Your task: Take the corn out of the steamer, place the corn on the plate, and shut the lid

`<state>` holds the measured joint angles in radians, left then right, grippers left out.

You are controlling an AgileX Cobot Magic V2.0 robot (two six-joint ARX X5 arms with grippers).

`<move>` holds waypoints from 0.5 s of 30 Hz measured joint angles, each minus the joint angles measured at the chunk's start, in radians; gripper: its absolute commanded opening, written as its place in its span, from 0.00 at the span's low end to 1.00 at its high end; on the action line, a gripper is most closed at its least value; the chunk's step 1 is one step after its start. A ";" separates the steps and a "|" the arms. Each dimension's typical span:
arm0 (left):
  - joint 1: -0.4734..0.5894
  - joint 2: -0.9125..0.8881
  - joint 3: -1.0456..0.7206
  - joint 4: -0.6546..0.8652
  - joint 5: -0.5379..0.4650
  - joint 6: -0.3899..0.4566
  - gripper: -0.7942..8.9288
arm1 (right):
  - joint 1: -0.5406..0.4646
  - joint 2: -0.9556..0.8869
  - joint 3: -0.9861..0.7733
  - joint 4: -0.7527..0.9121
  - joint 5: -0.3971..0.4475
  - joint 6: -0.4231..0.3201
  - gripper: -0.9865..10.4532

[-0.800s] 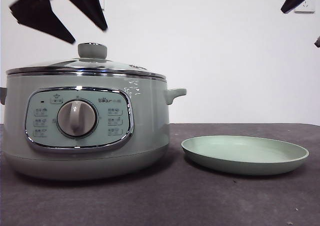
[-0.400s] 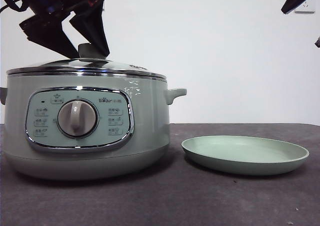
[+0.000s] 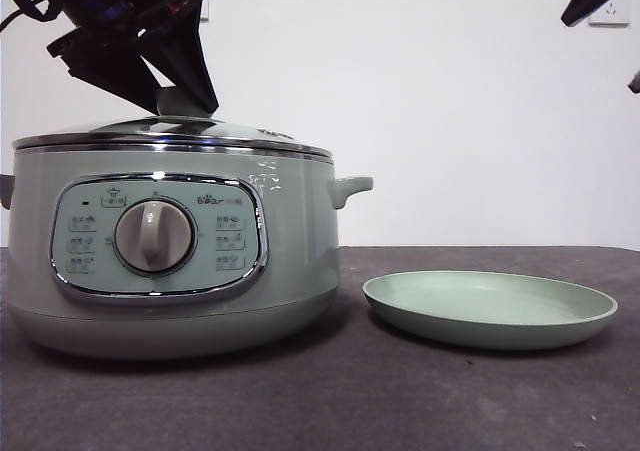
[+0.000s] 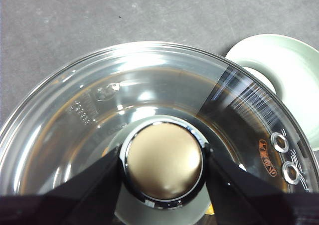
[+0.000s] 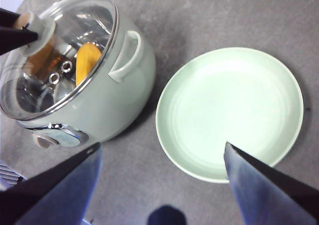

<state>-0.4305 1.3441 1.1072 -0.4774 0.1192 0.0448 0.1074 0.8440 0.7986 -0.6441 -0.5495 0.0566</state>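
Left end effector (image 4: 162, 172) down on the steamer (image 3: 170, 261), jaws pinching the lid (image 4: 149, 115) knob (image 4: 163, 160). Corn (image 5: 87, 60) inside, under the glass. Plate (image 3: 490, 309) bare, beside the steamer on the counter (image 3: 330, 401). Right end effector (image 5: 162, 160) wide open, high above the plate.

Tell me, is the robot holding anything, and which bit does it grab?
The left gripper has its jaws on either side of the lid's knob. The lid still sits on the pot. The right gripper holds nothing.

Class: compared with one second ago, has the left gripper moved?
Yes. The left gripper has come down from above the steamer and its jaws now flank the lid's knob.
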 measured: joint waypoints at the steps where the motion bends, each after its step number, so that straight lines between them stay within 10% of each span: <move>1: 0.000 0.000 0.000 0.000 -0.001 0.000 0.07 | 0.006 0.000 0.000 0.012 0.000 0.003 0.44; 15: 0.002 -0.268 -0.008 0.003 -0.140 0.001 0.07 | 0.265 0.154 0.071 0.192 0.041 0.072 0.44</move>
<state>-0.4286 1.0763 1.0996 -0.4740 -0.0204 0.0456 0.3725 0.9977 0.8700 -0.4522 -0.5087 0.1287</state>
